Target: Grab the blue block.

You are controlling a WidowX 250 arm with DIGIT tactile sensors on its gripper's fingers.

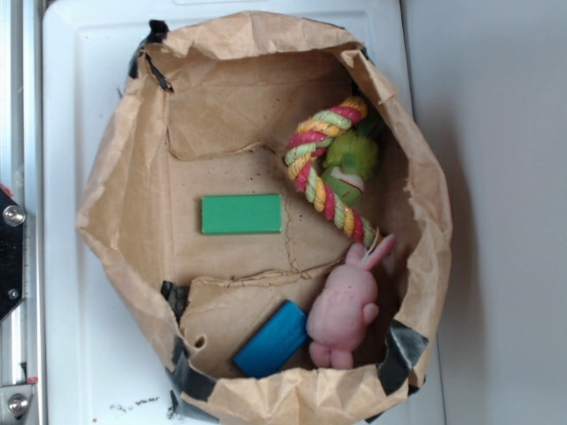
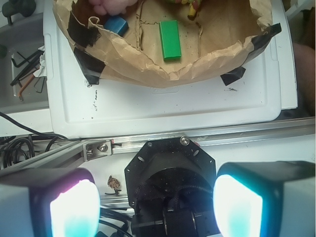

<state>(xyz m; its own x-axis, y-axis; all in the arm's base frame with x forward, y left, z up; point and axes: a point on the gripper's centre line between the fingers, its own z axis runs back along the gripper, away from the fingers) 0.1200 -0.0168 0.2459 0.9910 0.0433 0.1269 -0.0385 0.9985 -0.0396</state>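
Overhead first: I see no hand at all in the exterior view, only the brown paper bag (image 1: 124,204) lying open on the white tray (image 1: 80,106). Inside it, the blue block (image 1: 271,340) lies flat on the bag floor, its long axis running on a diagonal, one short end just beside or touching the pink bunny (image 1: 345,305). The green block (image 1: 241,213) sits apart from it, mid-bag.

Now the wrist view: my hand (image 2: 155,210) is spread wide, its two glowing pads (image 2: 74,210) well apart with nothing between them. It hangs outside the bag, beyond the tray and the metal rail (image 2: 237,136). The blue block (image 2: 115,23) lies far ahead and to the left of the hand's centre line, partly hidden by the bag's near wall. I judge the approach must carry forward over that wall, then turn the wrist to close across the block's short width.
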